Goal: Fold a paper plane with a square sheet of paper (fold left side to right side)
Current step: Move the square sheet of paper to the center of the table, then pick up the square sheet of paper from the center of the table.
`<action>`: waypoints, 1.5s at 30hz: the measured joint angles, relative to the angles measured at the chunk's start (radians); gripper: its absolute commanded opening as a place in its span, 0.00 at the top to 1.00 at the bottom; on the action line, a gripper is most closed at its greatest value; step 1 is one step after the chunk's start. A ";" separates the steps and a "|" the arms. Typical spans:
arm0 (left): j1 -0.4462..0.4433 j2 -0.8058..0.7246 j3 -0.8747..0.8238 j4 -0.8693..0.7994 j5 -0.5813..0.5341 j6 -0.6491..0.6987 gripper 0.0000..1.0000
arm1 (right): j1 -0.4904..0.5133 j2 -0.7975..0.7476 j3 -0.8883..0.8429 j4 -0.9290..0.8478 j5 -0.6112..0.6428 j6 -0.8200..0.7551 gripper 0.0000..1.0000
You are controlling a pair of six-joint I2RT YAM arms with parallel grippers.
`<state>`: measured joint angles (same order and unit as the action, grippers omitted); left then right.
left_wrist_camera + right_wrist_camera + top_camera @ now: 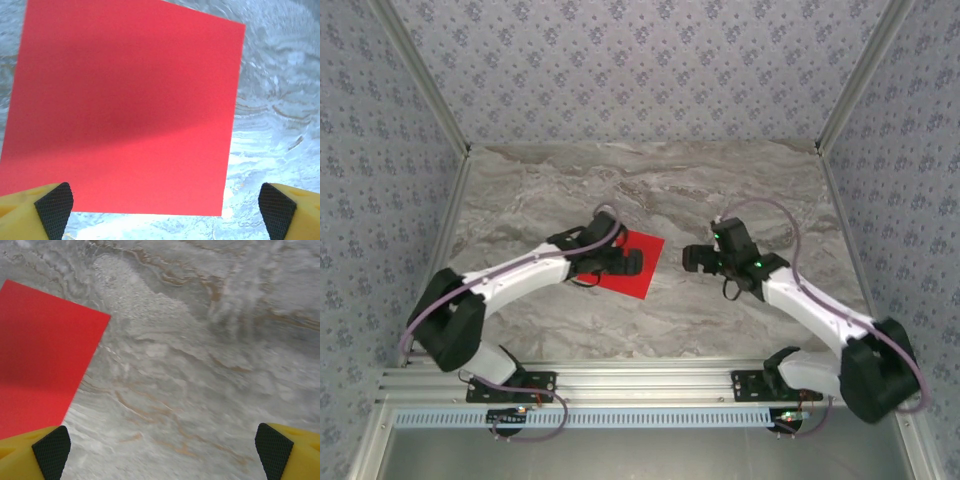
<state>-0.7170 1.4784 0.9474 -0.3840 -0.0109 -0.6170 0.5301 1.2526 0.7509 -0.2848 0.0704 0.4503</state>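
The square sheet of paper (645, 256) is bright red and lies flat and uncreased on the marble table, turned a little askew. My left gripper (626, 262) hovers over its near-left part, covering some of it from above. In the left wrist view the sheet (125, 100) spreads ahead of my left gripper (165, 207), which is open with its black pads wide apart and nothing between them. My right gripper (692, 258) stands open over bare table just right of the sheet. The right wrist view has the sheet's corner (40, 360) at left, beyond the open right gripper (162, 451). A paper plane is out of view.
The grey marble table (740, 200) is walled by patterned panels at the back and sides, with aluminium posts (445, 110) at the corners. A metal rail (650, 385) carrying the arm bases runs along the near edge.
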 measured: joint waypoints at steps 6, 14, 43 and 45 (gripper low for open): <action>0.211 -0.034 -0.167 0.145 0.266 -0.043 0.08 | 0.053 0.303 0.219 0.005 -0.010 0.014 0.00; 0.264 -0.001 -0.195 0.209 0.425 -0.046 0.11 | 0.057 0.587 0.442 0.011 -0.030 0.042 0.00; 0.266 0.089 -0.204 0.235 0.389 -0.047 0.26 | 0.181 0.761 0.589 0.003 -0.091 0.066 0.11; 0.266 0.089 -0.208 0.247 0.389 -0.048 0.26 | 0.198 0.761 0.589 0.002 -0.100 0.064 0.17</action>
<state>-0.4515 1.5677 0.7391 -0.1368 0.3779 -0.6651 0.7280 2.0140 1.3399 -0.2825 -0.0299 0.5144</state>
